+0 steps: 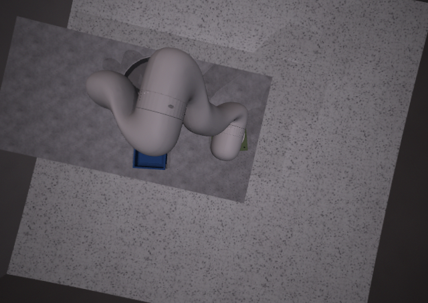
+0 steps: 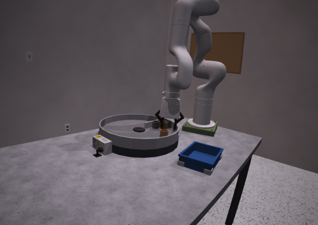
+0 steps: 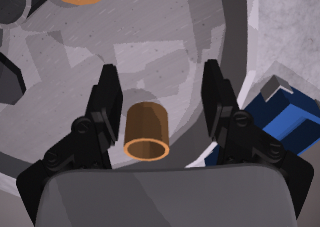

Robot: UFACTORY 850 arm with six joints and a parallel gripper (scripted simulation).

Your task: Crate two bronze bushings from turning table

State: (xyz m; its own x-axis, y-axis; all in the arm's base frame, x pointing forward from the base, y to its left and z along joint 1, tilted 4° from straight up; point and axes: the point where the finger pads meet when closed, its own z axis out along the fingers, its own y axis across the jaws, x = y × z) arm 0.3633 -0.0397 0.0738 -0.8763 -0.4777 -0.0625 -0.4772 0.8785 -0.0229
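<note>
The fingers are black, angular and matte, and they stand apart with nothing pinched between them. The gripper (image 3: 162,107) hangs over the turning table (image 2: 120,137), and in the wrist view one small bronze bushing (image 3: 146,131) sits upright in the gap, nearer the left finger than the right, touching neither as far as I can see. It's a short smooth tube with an open bore and a lighter orange rim.

Nearest to me on the speckled grey worktop (image 2: 77,187) is the blue crate (image 2: 200,156), a shallow square plastic tray with plain walls, sitting on pale corner blocks near the edge. No bushings in it. Just left of that is the turning table, a wide round dish with a low grey rim on a dark base, and a little white box (image 2: 102,141) with a yellow label parked against its front.

On the disc there's a flat black hub (image 2: 138,129) in the middle. From the side I can see a bronze bushing near the rim on the crate side and another one further back under the gripper, right beside a dark grey bushing (image 2: 155,124). Which of those matches the one between the fingers, I can't say for sure.

Further back, the arm (image 2: 183,50) is chunky, smooth, pale grey, all rounded bends, standing on a green base plate (image 2: 212,132). Behind it a brown board (image 2: 228,50) hangs on the wall.
</note>
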